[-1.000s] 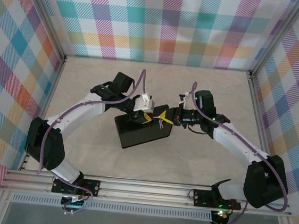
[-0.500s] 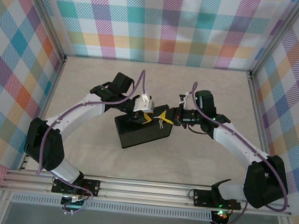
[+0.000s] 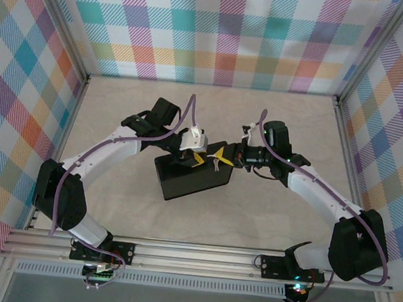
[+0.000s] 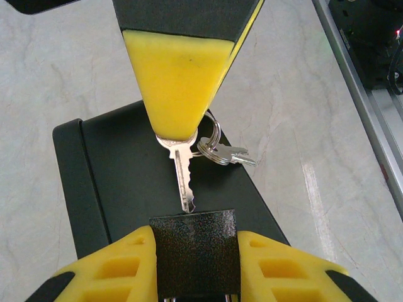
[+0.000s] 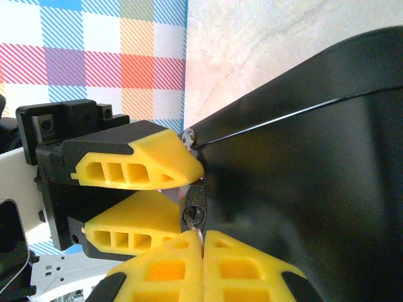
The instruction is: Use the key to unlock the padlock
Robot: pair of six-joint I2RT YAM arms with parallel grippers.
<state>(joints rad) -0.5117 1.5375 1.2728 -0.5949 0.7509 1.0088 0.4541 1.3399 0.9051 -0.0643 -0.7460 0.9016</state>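
My left gripper is shut on the small dark padlock, whose body sits between the yellow fingers above the black box. My right gripper comes in from the right, shut on the head of the silver key. The key's tip meets the padlock's upper edge. In the right wrist view the right gripper pinches the key, and its blade reaches the keyhole of the padlock, held by the left gripper. In the top view the left gripper and the right gripper meet over the box.
A key ring with a second small key hangs from the key and lies over the box's edge. The box lies on a pale marble table enclosed by plaid walls. A metal rail runs along the near edge.
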